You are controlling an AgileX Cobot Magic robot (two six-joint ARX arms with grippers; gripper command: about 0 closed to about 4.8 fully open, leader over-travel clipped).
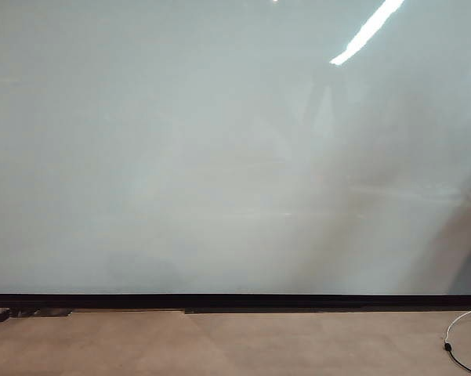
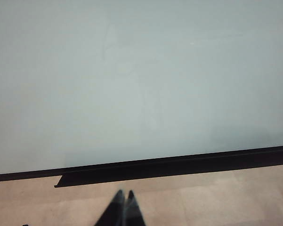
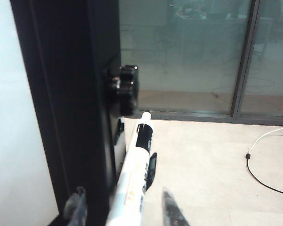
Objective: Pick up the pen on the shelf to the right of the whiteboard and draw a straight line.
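Exterior view gives us only the whiteboard (image 1: 219,157) — glossy, pale grey-white, blank, with a ceiling-light glare near its top and a thin black strip (image 1: 235,301) along the bottom edge. Tan floor (image 1: 219,345) sits below it, and a white cable (image 1: 462,333) lies at the far right. We see no arm or gripper in that view.

Left wrist view repeats the blank board and black strip, and adds the left gripper (image 2: 124,197): low over the floor in front of the board, its dark fingertips pressed together with nothing between them — clenched.

Only the right wrist view shows the pen (image 3: 134,183). Slim white barrel, a black band near the far end, small print on the body, and a pale tip pointing away from the camera. It lies beside the board's black side frame (image 3: 70,103), just under a black knob (image 3: 125,89) on that frame. The right gripper (image 3: 122,209) straddles the pen's near end, translucent fingers either side with gaps visible. We cannot tell if they grip it. Glass panels (image 3: 193,52) stand behind.
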